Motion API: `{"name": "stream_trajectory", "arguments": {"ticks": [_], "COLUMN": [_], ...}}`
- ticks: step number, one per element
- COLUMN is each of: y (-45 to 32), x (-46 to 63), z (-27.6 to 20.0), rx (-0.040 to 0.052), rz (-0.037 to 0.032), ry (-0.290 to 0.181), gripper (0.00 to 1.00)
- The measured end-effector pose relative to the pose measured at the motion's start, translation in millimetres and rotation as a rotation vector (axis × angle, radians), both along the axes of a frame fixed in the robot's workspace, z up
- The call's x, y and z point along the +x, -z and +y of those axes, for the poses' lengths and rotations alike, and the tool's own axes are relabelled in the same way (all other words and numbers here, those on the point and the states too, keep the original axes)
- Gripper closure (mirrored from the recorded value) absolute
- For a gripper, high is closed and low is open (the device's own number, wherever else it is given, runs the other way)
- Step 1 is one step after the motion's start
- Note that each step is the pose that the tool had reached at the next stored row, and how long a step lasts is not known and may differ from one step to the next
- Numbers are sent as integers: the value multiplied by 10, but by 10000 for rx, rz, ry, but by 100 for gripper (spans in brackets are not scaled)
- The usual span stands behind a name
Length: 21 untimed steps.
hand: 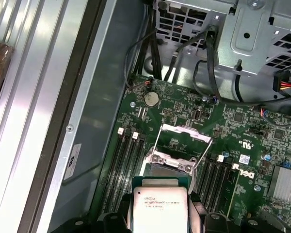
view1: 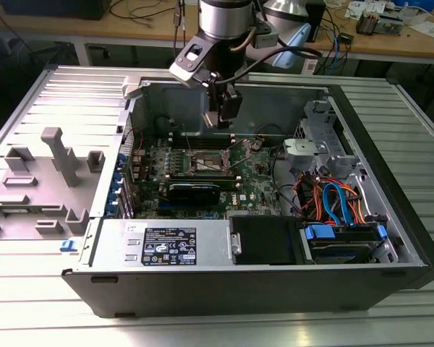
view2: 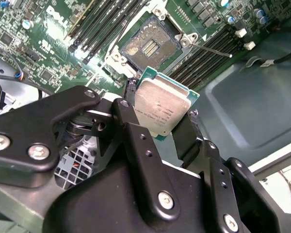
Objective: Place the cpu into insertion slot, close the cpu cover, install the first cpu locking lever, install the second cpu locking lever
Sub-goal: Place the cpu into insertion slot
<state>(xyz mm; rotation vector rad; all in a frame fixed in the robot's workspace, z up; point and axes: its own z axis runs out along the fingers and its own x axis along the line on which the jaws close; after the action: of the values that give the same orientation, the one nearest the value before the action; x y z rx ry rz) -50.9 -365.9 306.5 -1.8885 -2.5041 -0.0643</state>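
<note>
My gripper (view1: pixel 223 118) hangs inside the open computer case, above the motherboard, shut on the cpu (view2: pixel 163 104). The cpu is a silver-topped square chip with a green edge, pinched on two opposite sides by the black fingers (view2: pixel 136 131). Below it lies the insertion slot (view2: pixel 148 45), a square socket with a dark, speckled centre and a silvery rim. The first wrist view has the cpu (hand: pixel 160 208) over the near edge of the slot (hand: pixel 161 169). The cpu cover (hand: pixel 186 132) stands swung up behind the slot. A thin wire locking lever (view2: pixel 211 48) sticks out beside the socket.
Long black memory slots (hand: pixel 126 160) flank the socket on both sides. A metal drive cage (hand: pixel 262 34) with black cables lies beyond the board. The case wall (hand: pixel 102 97) runs beside the board. The power supply (view1: pixel 173 246) and blue and orange cables (view1: pixel 333 202) fill the case front.
</note>
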Motion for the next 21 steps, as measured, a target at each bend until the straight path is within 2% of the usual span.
{"name": "stream_trajectory", "arguments": {"ticks": [8,21], "y": [36,37], "x": [-96,-105], "z": [1,1], "rx": [-2,-1], "rz": [21,21], "ry": [83,104], "gripper": [45,45]}}
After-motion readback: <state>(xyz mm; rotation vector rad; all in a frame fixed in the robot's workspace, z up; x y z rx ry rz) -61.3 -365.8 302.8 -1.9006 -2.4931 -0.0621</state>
